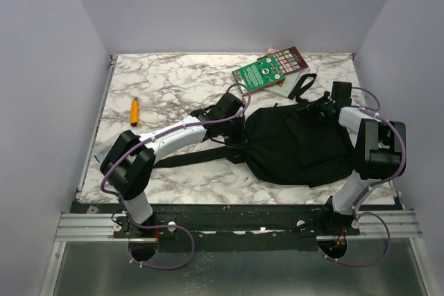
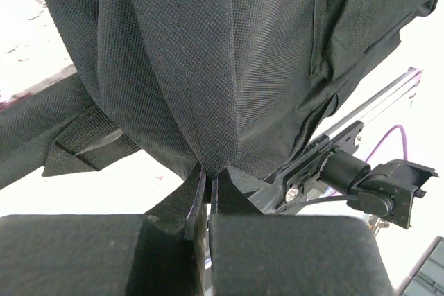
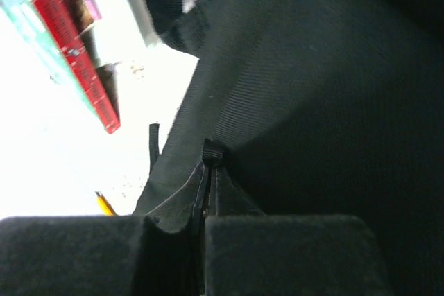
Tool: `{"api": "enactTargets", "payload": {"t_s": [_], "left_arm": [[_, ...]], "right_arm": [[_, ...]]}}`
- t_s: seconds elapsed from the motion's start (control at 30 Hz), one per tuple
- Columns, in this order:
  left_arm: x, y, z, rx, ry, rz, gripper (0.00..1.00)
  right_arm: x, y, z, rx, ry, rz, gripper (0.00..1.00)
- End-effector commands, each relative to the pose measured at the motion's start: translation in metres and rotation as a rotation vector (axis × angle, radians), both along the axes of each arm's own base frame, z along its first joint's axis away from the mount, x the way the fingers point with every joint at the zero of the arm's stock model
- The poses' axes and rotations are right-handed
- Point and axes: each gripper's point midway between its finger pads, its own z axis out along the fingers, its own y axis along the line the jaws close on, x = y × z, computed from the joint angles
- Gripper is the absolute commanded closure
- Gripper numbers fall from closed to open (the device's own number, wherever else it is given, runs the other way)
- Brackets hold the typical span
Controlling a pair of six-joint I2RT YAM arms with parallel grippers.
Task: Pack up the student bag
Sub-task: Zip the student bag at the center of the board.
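Marble counter work looks barely begun: left pincer and right pincer each clamp fabric of the student bag; 2 books and an orange marker lie outside.

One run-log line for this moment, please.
left end effector: shut on student bag | right end effector: shut on student bag | books, orange pen: on table

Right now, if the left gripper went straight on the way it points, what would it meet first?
The bag: the left gripper is shut on a fold of its fabric, and more of the bag appears to lie directly ahead.
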Motion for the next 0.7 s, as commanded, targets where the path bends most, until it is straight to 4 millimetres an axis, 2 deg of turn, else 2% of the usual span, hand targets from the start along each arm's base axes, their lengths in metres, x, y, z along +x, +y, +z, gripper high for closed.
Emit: {"api": "enactTargets", "payload": {"t_s": [0.0,0.07,0.1,0.2,0.27,0.3,0.37,0.47,0.53,0.67], "left_arm": [[0.012,0.022,0.009,-0.051,-0.046,0.084,1.00],[0.009,0.030,0.010,-0.069,-0.083,0.055,0.97],[0.008,0.033,0.011,-0.069,-0.108,0.037,0.87],[0.008,0.044,0.032,-0.076,-0.206,0.018,0.44],[0.012,0.047,0.054,-0.085,-0.287,0.005,0.28],[0.016,0.049,0.064,-0.085,-0.324,0.008,0.24],[0.021,0.045,0.088,-0.109,-0.390,-0.010,0.19],[0.031,0.020,0.116,-0.193,-0.466,-0.095,0.20],[0.042,0.001,0.125,-0.223,-0.492,-0.127,0.24],[0.069,-0.040,0.129,-0.297,-0.646,-0.189,0.29]], "right_arm": [[0.029,0.019,0.033,0.000,-0.160,0.146,0.99],[0.029,0.025,0.038,0.003,-0.178,0.181,1.00],[0.028,0.026,0.039,-0.003,-0.182,0.194,0.99],[0.020,0.036,0.040,0.016,-0.193,0.251,0.99],[0.013,0.045,0.038,0.033,-0.190,0.291,0.99],[0.009,0.048,0.038,0.039,-0.189,0.304,1.00],[0.007,0.054,0.044,0.037,-0.223,0.325,0.99],[0.000,0.059,0.047,0.059,-0.233,0.331,1.00],[-0.002,0.061,0.049,0.069,-0.236,0.334,0.99],[-0.005,0.062,0.048,0.083,-0.230,0.329,0.99]]}}
